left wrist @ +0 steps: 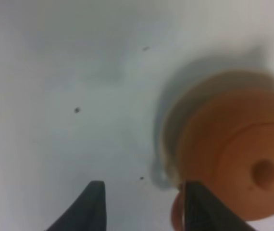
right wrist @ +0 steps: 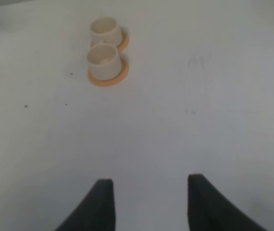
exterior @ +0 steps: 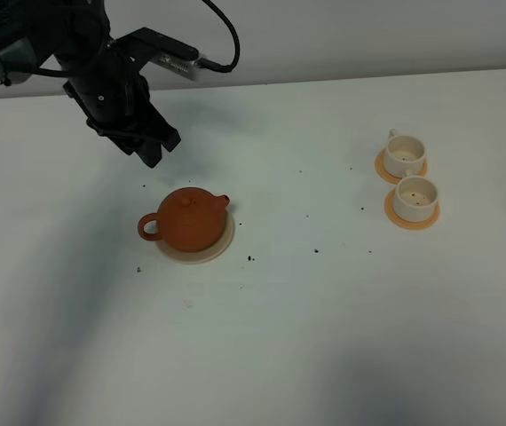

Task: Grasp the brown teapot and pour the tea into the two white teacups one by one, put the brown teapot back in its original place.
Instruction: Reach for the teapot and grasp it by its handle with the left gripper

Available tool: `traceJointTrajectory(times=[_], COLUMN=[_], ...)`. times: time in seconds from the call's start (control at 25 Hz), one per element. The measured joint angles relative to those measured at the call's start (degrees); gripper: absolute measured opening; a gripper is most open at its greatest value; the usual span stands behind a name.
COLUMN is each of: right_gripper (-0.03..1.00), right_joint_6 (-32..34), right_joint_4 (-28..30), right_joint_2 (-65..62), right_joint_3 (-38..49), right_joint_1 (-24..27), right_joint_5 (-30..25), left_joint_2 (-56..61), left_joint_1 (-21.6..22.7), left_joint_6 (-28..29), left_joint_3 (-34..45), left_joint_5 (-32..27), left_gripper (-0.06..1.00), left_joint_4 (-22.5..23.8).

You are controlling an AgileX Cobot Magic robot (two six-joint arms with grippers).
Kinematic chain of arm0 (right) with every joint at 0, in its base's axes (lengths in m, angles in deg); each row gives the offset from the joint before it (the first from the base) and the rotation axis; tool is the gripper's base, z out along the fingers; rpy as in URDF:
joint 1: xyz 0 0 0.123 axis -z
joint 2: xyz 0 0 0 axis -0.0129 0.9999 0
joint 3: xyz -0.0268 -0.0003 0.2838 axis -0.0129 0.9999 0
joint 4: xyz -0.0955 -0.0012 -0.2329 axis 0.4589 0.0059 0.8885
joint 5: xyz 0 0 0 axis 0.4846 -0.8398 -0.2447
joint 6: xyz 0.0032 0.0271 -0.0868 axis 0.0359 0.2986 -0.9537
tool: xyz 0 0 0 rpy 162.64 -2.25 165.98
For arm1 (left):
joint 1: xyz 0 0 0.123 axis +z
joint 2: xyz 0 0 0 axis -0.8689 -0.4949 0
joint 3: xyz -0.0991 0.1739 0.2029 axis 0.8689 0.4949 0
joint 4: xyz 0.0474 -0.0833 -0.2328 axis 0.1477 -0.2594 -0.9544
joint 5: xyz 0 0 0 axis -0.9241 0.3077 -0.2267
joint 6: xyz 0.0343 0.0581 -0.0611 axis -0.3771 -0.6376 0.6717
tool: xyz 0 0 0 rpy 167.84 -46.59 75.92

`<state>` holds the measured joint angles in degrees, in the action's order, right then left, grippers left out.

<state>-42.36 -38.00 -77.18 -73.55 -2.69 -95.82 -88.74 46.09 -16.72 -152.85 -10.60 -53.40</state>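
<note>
1. The left gripper (exterior: 157, 149) is seen at far left, held above the table (exterior: 324, 337), pointing down twd the near-right. Its fingers (left wrist: 96, 202) are spread apart w/ nothing between them. It is up-left of the teapot and apart from it in the high view.
2. The teapot (exterior: 191, 218) is set left of centre, upright, on the coaster (exterior: 196, 257). Handle is turned left, spout right and slightly far. The lid (exterior: 188, 202) is on, knob up. In the left wrist view the teapot (left wrist: 242, 163) is blurred, and one finger shows just beside its handle. Contact can't be judged there.
3. The coaster rim (left wrist: 169, 130) is seen as a pale edge around the pot's base, a bit wider than the pot.
4. A few dark specks (exterior: 251, 259) are scattered on the table betw. teapot and cups.
5. The far cup (exterior: 404, 153) and the near cup (exterior: 415, 197) are placed at right, well apart from the teapot. Each stands upright on its own orange saucer (exterior: 397, 218), and the saucers are almost touching. Small dark bits are seen inside both.
6. From the right wrist view both cups (right wrist: 102, 57) are seen well ahead of the right gripper (right wrist: 149, 202). Its fingers are apart and empty, over bare table. This gripper is not seen in the high view.
</note>
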Motion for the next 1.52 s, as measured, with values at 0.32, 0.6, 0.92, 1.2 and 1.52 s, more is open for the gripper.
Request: traceJointTrajectory(times=[0.32, 0.6, 0.92, 1.2, 1.52], right_gripper=[0.37, 0.37, 0.37, 0.37, 0.37], right_joint_6=[0.00, 0.00, 0.00, 0.00, 0.00], right_joint_4=[0.00, -0.01, -0.06, -0.06, -0.06], right_joint_2=[0.00, 0.00, 0.00, 0.00, -0.05], right_joint_3=[0.00, 0.00, 0.00, 0.00, 0.00], right_joint_1=[0.00, 0.00, 0.00, 0.00, 0.00], right_joint_5=[0.00, 0.00, 0.00, 0.00, 0.00], left_joint_2=[0.30, 0.30, 2.45, 9.58, 10.66], left_joint_1=[-0.94, -6.40, -6.92, -4.66, -4.10], left_joint_6=[-6.98, -4.53, -2.10, -8.24, -16.13], left_joint_3=[0.00, 0.00, 7.47, 14.80, 19.44], left_joint_5=[0.00, 0.00, 0.00, 0.00, 0.00], left_gripper=[0.39, 0.39, 0.39, 0.39, 0.39], left_joint_4=[-2.47, -2.27, -1.46, -1.38, 2.35])
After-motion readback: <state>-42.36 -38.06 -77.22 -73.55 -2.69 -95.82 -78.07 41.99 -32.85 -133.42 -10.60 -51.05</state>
